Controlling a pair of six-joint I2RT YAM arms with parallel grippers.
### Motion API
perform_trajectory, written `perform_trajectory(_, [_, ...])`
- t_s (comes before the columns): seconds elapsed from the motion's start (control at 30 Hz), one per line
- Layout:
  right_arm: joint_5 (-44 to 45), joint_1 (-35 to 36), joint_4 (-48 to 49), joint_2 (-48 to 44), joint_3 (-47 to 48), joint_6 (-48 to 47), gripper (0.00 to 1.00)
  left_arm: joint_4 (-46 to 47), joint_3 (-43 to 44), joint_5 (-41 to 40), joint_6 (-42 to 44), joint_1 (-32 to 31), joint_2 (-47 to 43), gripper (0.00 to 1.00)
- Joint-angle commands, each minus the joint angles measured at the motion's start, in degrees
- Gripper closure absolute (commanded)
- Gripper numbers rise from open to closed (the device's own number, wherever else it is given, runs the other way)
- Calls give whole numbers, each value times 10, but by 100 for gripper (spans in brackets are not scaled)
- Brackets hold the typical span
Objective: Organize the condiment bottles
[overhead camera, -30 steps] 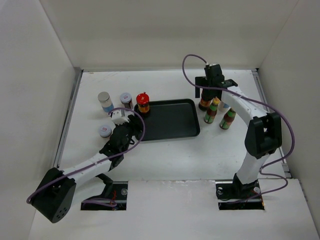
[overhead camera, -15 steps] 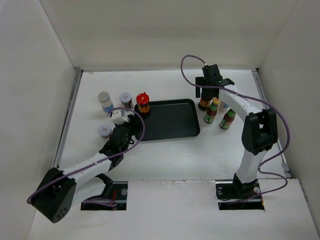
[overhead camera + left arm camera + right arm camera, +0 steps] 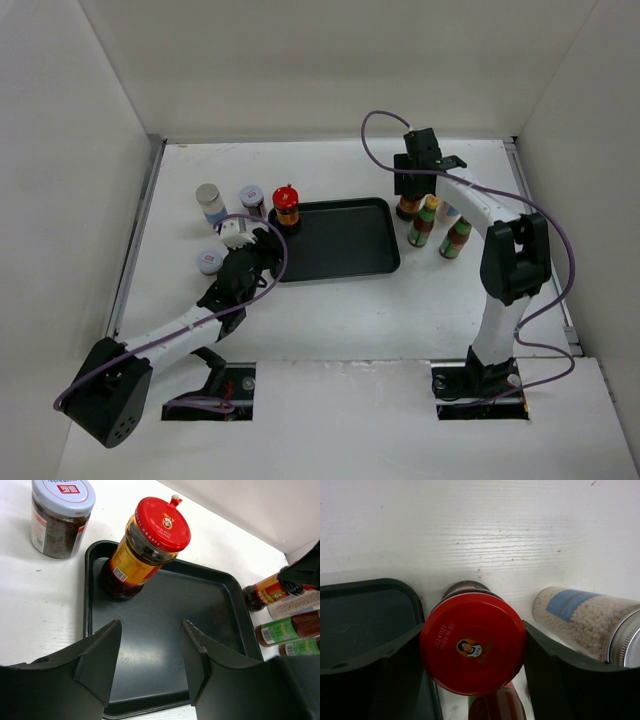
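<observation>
Right claw [image 3: 473, 630] closed on cap of red-capped jar [image 3: 470, 665], upright on worktop [image 3: 470, 525] just off black tray [image 3: 365, 610] edge, centre of wrist frame; white cylinder [image 3: 580, 620] just beside at right. Left claw [image 3: 151, 627] open, empty, over tray's lower edge; second red-capped jar [image 3: 145, 550] upright in tray's upper-left corner, grey-lidded jar [image 3: 60, 510] outside at upper left

On your white counter [image 3: 340, 320] sit a black tray [image 3: 350, 250] centrally, three jars [image 3: 211, 203] toward the left edge, and four bottles [image 3: 456, 238] toward the right edge.
</observation>
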Motion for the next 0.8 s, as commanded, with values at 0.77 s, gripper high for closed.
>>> perform_trajectory(0.77, [15,51,126,-74,103,-45,53,29,-7,2,-12,9,-6,51])
